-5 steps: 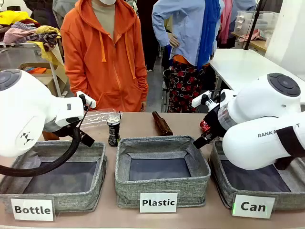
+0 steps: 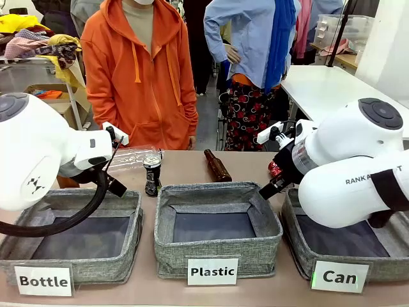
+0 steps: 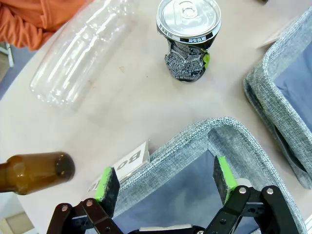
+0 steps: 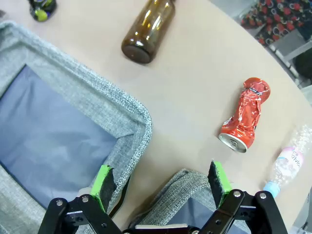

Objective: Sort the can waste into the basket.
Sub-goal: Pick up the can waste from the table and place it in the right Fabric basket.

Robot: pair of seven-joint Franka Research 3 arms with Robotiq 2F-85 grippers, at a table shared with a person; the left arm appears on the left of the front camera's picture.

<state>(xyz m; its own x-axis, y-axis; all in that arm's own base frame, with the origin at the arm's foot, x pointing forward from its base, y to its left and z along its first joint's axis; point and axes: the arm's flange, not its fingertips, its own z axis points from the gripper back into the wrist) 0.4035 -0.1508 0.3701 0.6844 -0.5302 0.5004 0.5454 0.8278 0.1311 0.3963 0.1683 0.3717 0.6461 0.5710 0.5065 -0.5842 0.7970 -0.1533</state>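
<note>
R claw (image 4: 161,179) open, empty. Crushed shiny red can (image 4: 243,117) lies on desk (image 4: 195,73) just ahead, long axis running away from claw, silver end nearest it. L claw (image 3: 165,178) open; black-and-silver can (image 3: 187,41) stands upright ahead. Grey woven "Can" basket (image 2: 297,246) prob. under R claw.

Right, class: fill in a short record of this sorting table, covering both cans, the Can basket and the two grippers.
black-and-silver can: upright on the table, body dented
red can: crushed, lying on the table
Can basket: no can in the part that shows
left gripper: open, empty, above the Bottle basket rim
right gripper: open, empty, short of the red can
</note>
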